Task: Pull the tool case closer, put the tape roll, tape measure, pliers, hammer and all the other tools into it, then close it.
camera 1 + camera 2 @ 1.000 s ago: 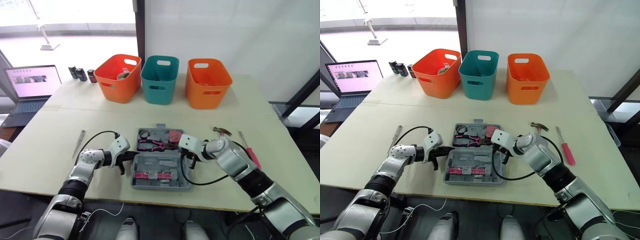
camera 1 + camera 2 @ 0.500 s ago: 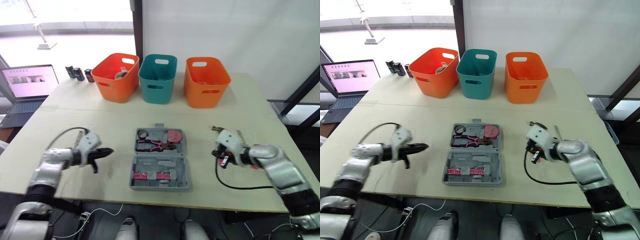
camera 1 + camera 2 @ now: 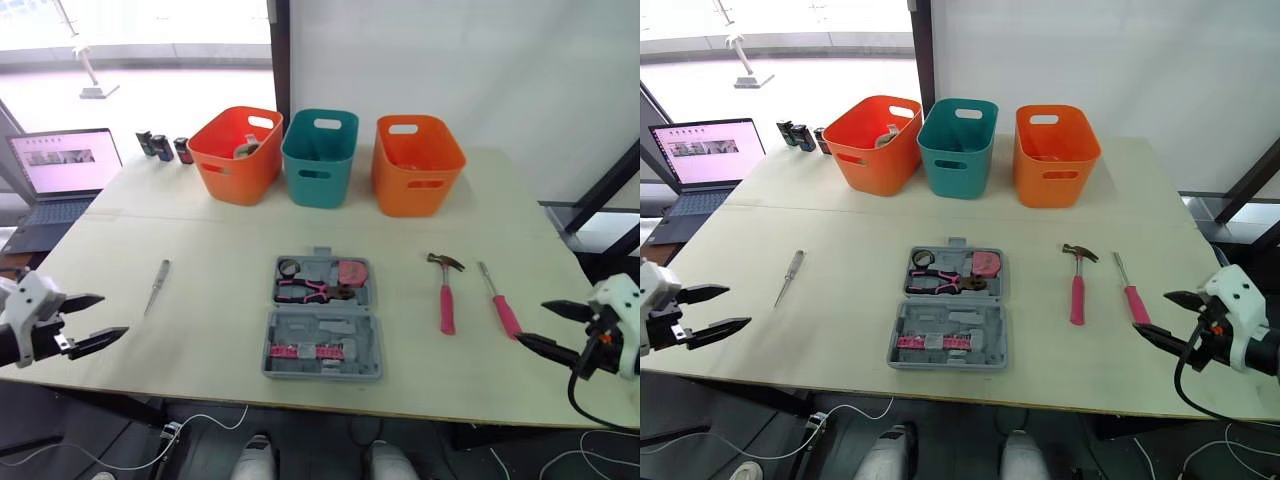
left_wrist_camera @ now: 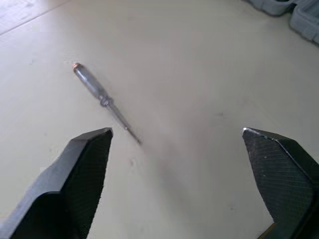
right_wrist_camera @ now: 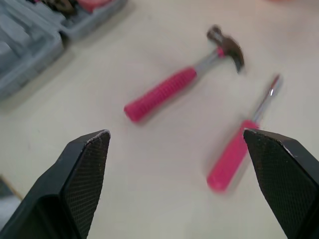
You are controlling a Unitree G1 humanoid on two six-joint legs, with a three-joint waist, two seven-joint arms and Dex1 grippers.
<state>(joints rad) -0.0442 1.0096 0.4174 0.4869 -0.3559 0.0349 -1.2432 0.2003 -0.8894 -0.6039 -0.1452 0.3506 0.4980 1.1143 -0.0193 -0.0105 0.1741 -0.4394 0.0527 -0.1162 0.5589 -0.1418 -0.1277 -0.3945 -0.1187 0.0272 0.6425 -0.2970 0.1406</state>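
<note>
Left wrist view, left gripper (image 4: 175,130) spread wide, empty, right gripper (image 5: 175,132) likewise, laptop (image 3: 62,165) text probably too tiny to read

Bright daylight from blown-out window (image 3: 150,60) at far left; soft faint shadows on table (image 3: 220,240).

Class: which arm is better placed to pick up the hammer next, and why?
Right. The right gripper, jaws open, is near the hammer, right of the tool case; the left gripper is opposite.
</note>
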